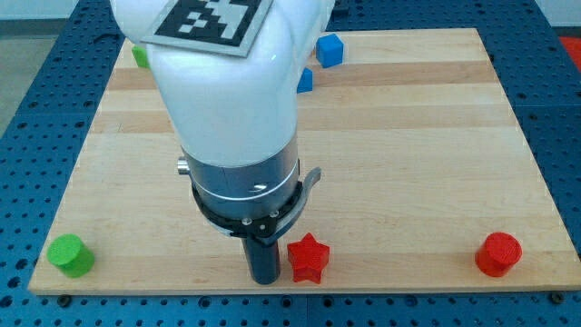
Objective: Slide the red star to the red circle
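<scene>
The red star point(308, 258) lies near the view's bottom edge of the wooden board, a little right of centre. The red circle point(498, 253), a short red cylinder, stands at the view's bottom right corner of the board, far to the right of the star. My tip point(264, 278) is just left of the red star, close beside it; whether it touches the star cannot be told. The white arm body above hides the board's middle and upper left.
A green cylinder point(71, 255) stands at the view's bottom left. A blue cube point(329, 50) sits near the top edge, and another blue block point(305, 80) peeks out beside the arm. A green block point(140, 56) shows at the top left. The wooden board point(436, 136) lies on a blue perforated table.
</scene>
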You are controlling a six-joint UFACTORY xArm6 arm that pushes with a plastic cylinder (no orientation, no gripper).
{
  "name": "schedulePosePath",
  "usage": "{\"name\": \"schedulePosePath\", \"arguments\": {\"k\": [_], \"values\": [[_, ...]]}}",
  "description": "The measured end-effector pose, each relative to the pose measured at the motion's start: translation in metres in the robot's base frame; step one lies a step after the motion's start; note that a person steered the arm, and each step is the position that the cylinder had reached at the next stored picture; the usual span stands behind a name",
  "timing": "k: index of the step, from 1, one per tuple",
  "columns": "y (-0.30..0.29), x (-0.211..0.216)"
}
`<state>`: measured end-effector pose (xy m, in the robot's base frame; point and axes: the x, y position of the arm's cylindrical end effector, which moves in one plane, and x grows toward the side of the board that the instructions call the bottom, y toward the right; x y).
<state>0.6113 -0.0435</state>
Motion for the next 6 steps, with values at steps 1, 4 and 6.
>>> {"name": "schedulePosePath", "arguments": {"k": [1, 4, 6], "values": [[0.0000, -0.0018], [0.0000, -0.0061], [0.0034, -0.0069]]}}
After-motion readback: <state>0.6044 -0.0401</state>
